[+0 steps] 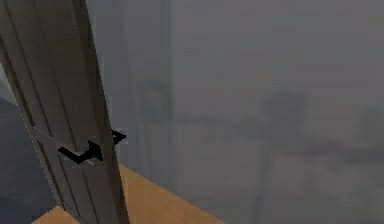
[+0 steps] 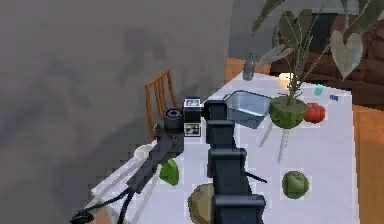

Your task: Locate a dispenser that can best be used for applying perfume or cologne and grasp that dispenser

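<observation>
Where white table (image 2: 338, 150) ends at arm side view's lower left, gripper (image 2: 95, 208) reaches; finger state and any hold: cannot tell. Wooden chair (image 2: 160, 95) beyond. Green fruit (image 2: 170, 172) beside arm (image 2: 232, 185). Dark bottle (image 2: 248, 68) upright at table's far end, well apart from gripper, behind metal pan (image 2: 250, 105). Potted plant (image 2: 290, 110), tomato (image 2: 316, 113) rightward.
</observation>
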{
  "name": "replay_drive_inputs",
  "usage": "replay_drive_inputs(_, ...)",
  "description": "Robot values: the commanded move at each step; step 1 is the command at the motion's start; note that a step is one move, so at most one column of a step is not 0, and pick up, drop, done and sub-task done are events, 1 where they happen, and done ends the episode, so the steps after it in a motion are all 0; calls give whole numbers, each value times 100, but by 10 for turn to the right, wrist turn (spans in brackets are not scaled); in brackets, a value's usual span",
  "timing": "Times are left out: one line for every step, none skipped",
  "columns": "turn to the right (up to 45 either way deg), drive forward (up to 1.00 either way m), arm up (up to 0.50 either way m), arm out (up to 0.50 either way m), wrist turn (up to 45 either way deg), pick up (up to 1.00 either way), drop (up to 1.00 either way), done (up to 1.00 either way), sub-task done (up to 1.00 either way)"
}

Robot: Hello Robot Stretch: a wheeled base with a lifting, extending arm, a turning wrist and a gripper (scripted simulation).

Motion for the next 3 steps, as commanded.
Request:
replay_drive_inputs(0,0,0,0,450,0,0,0,0)
replay_drive_inputs(0,0,0,0,450,0,0,0,0)
replay_drive_inputs(0,0,0,0,360,0,0,0,0)
